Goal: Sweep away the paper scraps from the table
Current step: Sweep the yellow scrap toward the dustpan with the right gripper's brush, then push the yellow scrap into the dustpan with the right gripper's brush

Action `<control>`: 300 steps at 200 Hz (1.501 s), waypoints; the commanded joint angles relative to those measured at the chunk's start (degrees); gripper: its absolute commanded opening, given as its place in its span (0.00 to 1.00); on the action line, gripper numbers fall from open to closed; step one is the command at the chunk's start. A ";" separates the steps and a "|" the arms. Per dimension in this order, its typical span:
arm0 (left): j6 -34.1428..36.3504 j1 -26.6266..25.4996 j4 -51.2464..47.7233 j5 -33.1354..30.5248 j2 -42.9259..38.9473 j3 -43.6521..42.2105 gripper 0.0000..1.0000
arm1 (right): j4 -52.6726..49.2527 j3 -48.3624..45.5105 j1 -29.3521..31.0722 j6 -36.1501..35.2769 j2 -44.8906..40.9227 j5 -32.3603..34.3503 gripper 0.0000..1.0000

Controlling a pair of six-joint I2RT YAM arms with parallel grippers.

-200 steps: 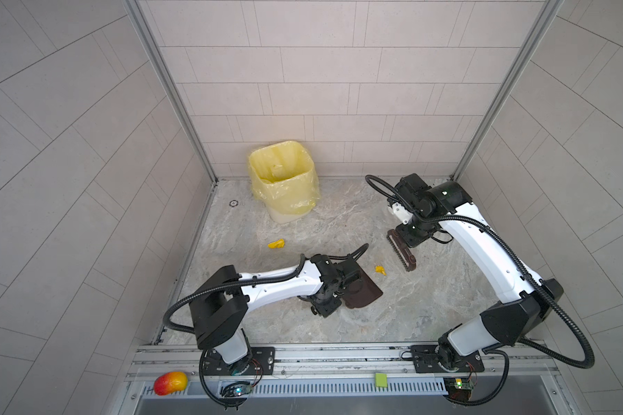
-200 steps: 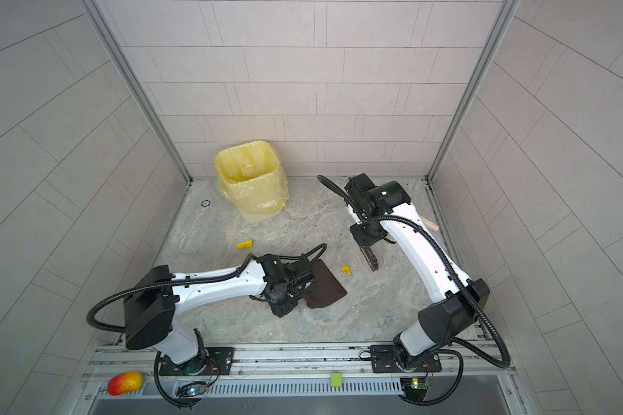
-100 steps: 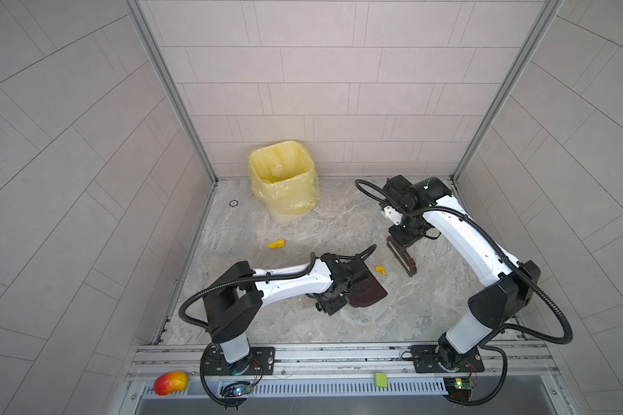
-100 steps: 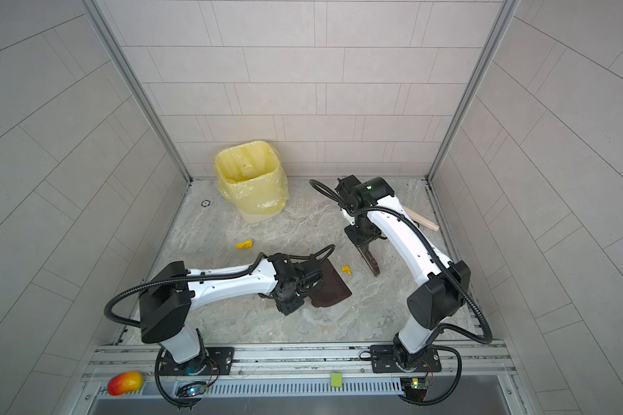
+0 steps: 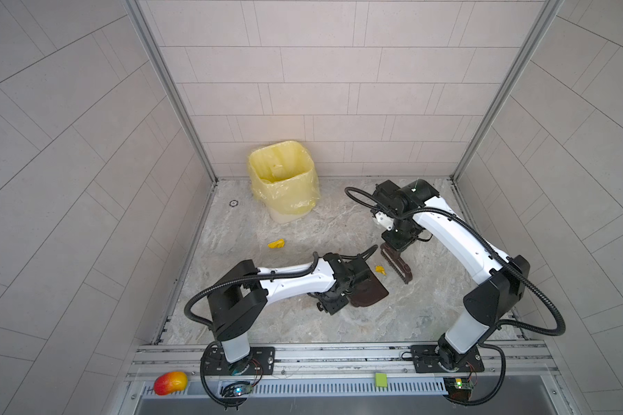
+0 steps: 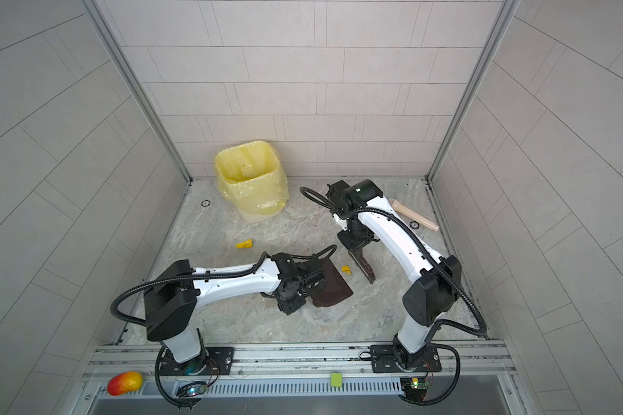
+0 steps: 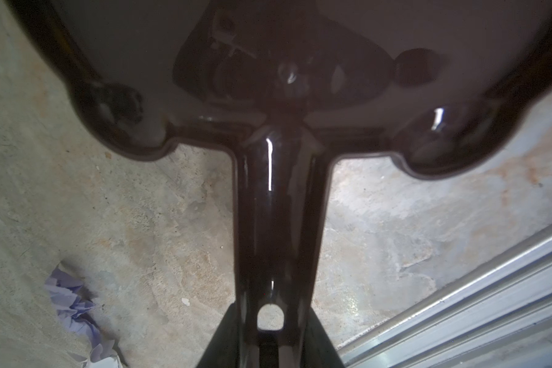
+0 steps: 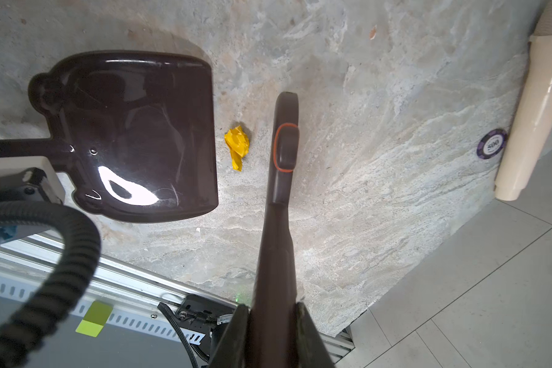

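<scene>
Though between dustpan [image 5: 369,293] and brush [image 5: 396,266], yellow scrap [image 5: 381,270]; bin [image 5: 285,201] beyond

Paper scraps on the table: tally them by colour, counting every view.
Yellow paper scraps: 2
Lilac paper scrap, seen only in the left wrist view: 1
Total: 3

The left arm [image 5: 295,284] and right arm [image 5: 450,233] share white link shells and black joints. A ribbed black cable [image 5: 187,312] loops beside each. Black base plates [image 5: 425,354] carry screws. A green light [image 5: 414,189] dots the right arm. The right tool [image 8: 271,307] is matte dark brown.
</scene>
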 commanded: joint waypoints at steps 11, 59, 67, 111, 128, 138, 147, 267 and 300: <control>-0.34 -0.27 -1.37 -0.13 0.84 1.54 0.00 | -2.54 0.53 1.72 -0.38 -0.16 -1.79 0.00; -0.47 -0.35 -1.46 -0.22 0.99 1.38 0.00 | -3.03 1.59 4.22 0.73 -1.23 -7.92 0.00; -0.65 -0.34 -1.51 -0.34 1.00 1.44 0.00 | -3.09 1.80 4.70 1.03 -1.55 -9.13 0.00; -1.07 -0.39 -1.16 -0.42 0.92 1.00 0.00 | -3.03 3.16 7.37 2.84 -3.35 -15.71 0.00; -1.17 -0.34 -0.90 -0.49 0.82 0.68 0.00 | -2.69 3.34 8.20 3.28 -3.93 -18.05 0.00; -1.11 -0.20 -0.88 -0.56 0.79 0.63 0.00 | -2.82 3.45 8.38 3.38 -4.23 -18.67 0.00; -1.21 -0.25 -0.76 -0.57 0.71 0.56 0.00 | -3.07 3.53 8.39 3.24 -4.54 -18.64 0.00; -2.34 -0.27 4.21 -3.08 -2.29 -3.72 0.00 | -8.06 5.61 2.14 2.35 -7.51 -4.28 0.00; -2.43 -0.25 4.46 -2.56 -1.52 -3.99 0.00 | -5.62 4.76 1.55 2.34 -7.70 -4.05 0.00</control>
